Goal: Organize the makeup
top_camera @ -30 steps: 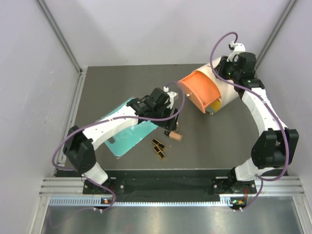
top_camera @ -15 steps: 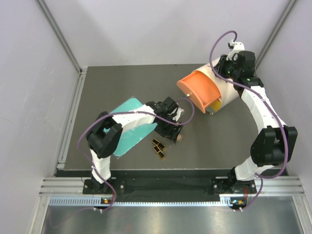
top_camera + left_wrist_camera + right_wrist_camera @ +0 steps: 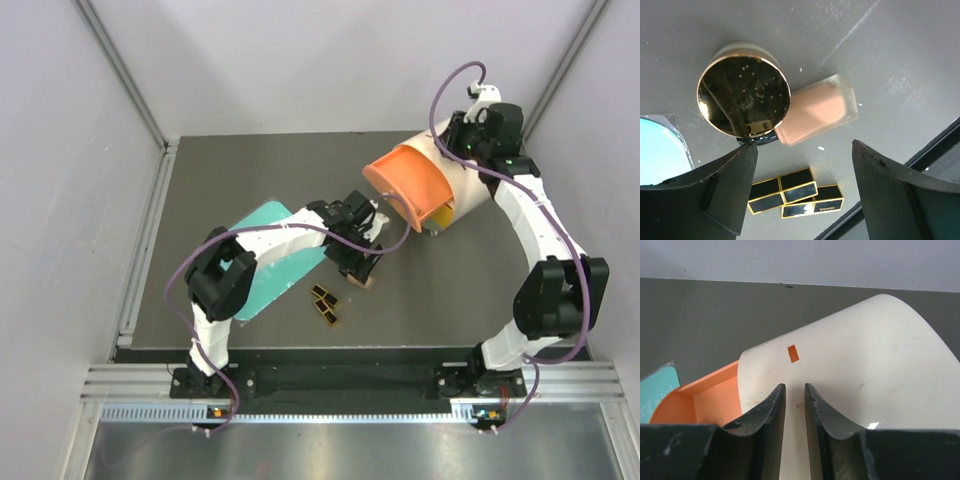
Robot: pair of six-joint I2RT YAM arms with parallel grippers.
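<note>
Left wrist view: the left gripper [image 3: 805,146] hangs with its jaws spread wide and empty above the grey table [image 3: 890,60]. Between them we see a round gold-rimmed black compact [image 3: 743,95] and a peach-pink tube [image 3: 817,116] lying on its side, one end touching the compact's rim. We judge the step in hand to be picking up one of these two. Because they touch, we would centre the jaws on one item alone. For the tube, that means straddling its narrow width near the free end, descending until the fingertips are just off the table, and closing gently. A smooth tube may slip out of the grip, and a stray nudge would shove the compact. The black gold-edged palettes [image 3: 795,192] lie in a small cluster just beside these, on the side nearer the arm bases, and a finger could sweep them on the way down. A corner of the flat teal tray [image 3: 657,150] shows at the left edge. Top external view: the white drum [image 3: 465,180] rests with its orange drawer [image 3: 405,180] open toward the makeup, near the tube. Right wrist view: the right gripper [image 3: 792,390] sits against the drum's wall with its jaws a narrow slit apart; whether they pinch anything we cannot tell
</note>
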